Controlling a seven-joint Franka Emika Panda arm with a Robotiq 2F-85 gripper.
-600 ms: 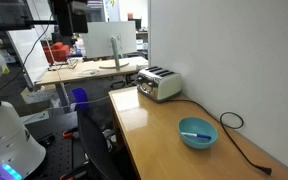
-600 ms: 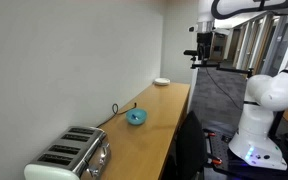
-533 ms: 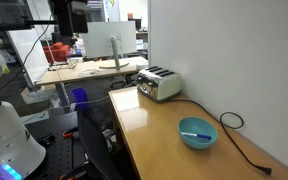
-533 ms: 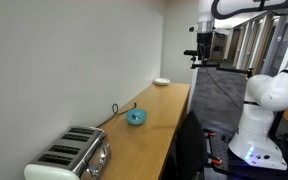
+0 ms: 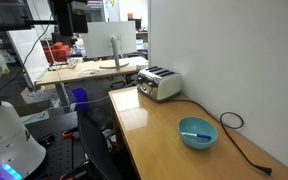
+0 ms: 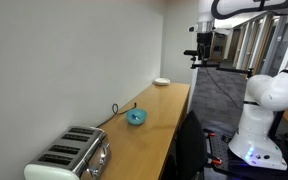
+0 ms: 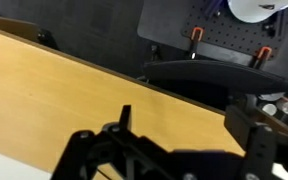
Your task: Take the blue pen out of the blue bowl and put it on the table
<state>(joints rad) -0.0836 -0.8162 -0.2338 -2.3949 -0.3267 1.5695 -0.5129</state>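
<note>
The blue bowl stands on the wooden table near the wall, and it also shows in an exterior view. The blue pen lies inside it as a thin dark line. My gripper hangs high in the air beyond the table's edge, far from the bowl. It also shows at the top of an exterior view. In the wrist view the gripper is open and empty, with bare tabletop below it. Bowl and pen are out of the wrist view.
A silver toaster stands at one end of the table. A black cable runs along the wall behind the bowl. A small white object lies at the other end. A farther desk with a monitor stands behind.
</note>
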